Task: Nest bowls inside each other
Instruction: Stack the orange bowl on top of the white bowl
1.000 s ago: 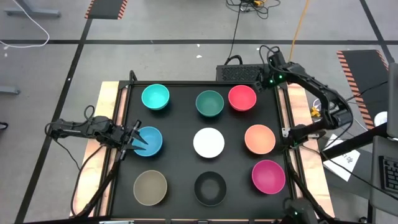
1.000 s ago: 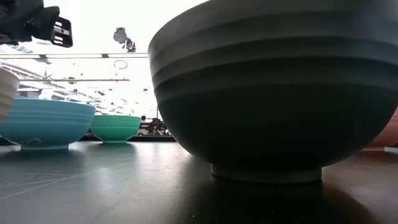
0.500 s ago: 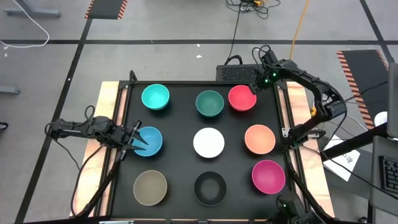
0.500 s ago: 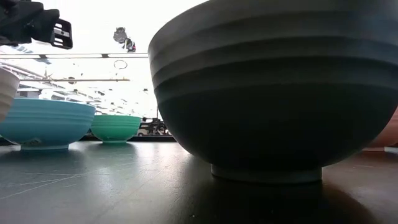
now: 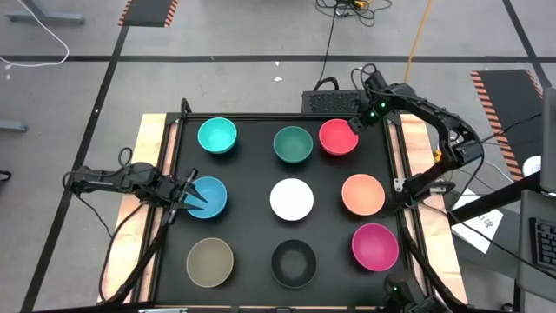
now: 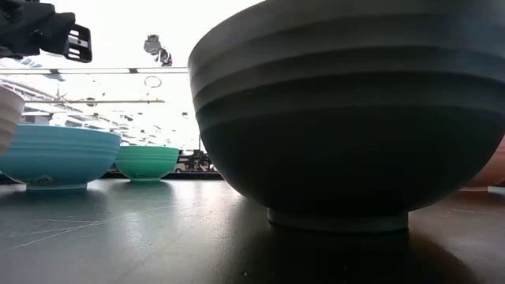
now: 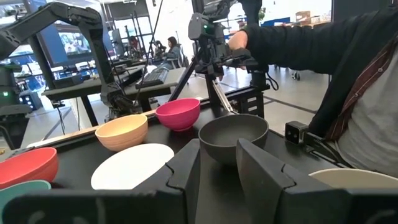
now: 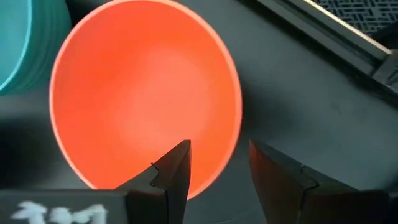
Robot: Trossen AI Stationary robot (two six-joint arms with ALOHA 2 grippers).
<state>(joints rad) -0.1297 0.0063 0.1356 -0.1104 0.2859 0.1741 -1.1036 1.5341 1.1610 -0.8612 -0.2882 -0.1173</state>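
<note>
Red-pink bowl (image 8: 146, 102) rim sits between the open right end effector (image 8: 214, 163) fingers.

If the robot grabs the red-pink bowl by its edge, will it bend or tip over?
Probably not bend much: the red-pink bowl looks like stiff moulded plastic. It seems light, being small and thin-walled. It might tilt, since the right gripper straddles only one side of the rim, so the far side could swing down.

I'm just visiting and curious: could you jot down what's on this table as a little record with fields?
Layout: nine separate bowls, three rows of three, none nested
Far row: turquoise bowl, dark green bowl, red-pink bowl
Left tool: over the blue bowl, its rim below the fingers
Right tool: open, astride the red-pink bowl's rim
</note>
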